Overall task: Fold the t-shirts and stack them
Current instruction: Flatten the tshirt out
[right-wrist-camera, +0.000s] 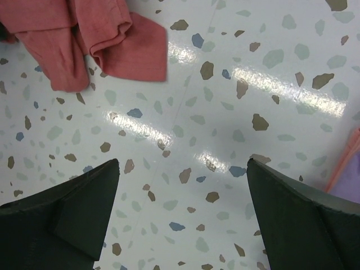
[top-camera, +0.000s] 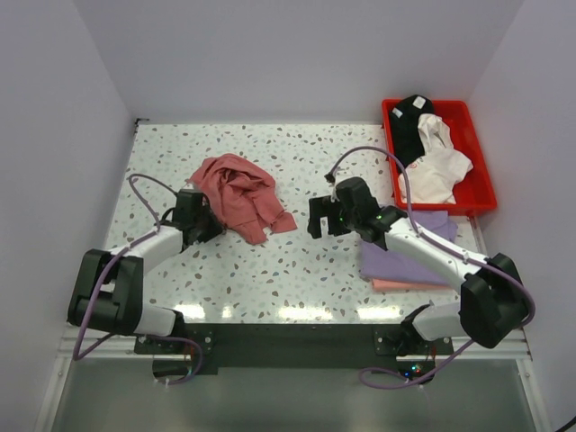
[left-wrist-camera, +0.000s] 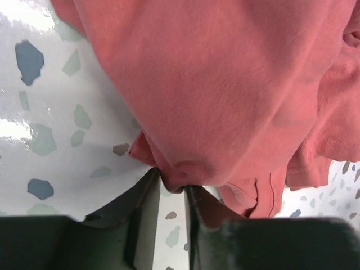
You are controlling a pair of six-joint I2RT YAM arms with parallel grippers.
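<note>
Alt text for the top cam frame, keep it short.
A crumpled red shirt lies on the table, the left gripper at its near-left edge and the right gripper open over bare table to its right. At near right, a folded lavender shirt rests on a pink one; a red tray at far right holds a black shirt and a white shirt.

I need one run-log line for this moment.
left gripper: shut on red t-shirt | right gripper: open over table | lavender t-shirt: folded, on pink t-shirt
</note>
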